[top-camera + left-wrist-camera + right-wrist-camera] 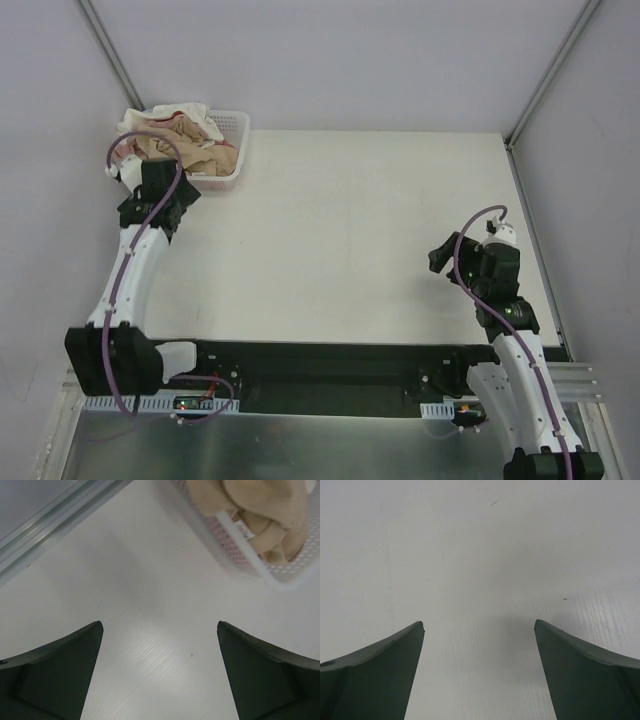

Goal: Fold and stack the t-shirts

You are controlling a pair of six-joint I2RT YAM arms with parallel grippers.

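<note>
Several crumpled t-shirts lie heaped in a white lattice basket (pixel 238 150) at the table's far left. A tan-beige shirt (pixel 172 142) lies on top and a cream-white one (pixel 185 111) behind it. In the left wrist view the tan shirt (pixel 260 505) shows in the basket (pixel 240 555) at upper right. My left gripper (pixel 148 186) (pixel 160 627) is open and empty, well above bare table just beside the basket's near-left side. My right gripper (pixel 438 260) (pixel 479 625) is open and empty over bare table at the right.
A metal frame rail (pixel 55 520) runs along the table's left edge close to my left gripper. The white table (pixel 350 230) spreads between the two arms. Frame posts stand at the far corners.
</note>
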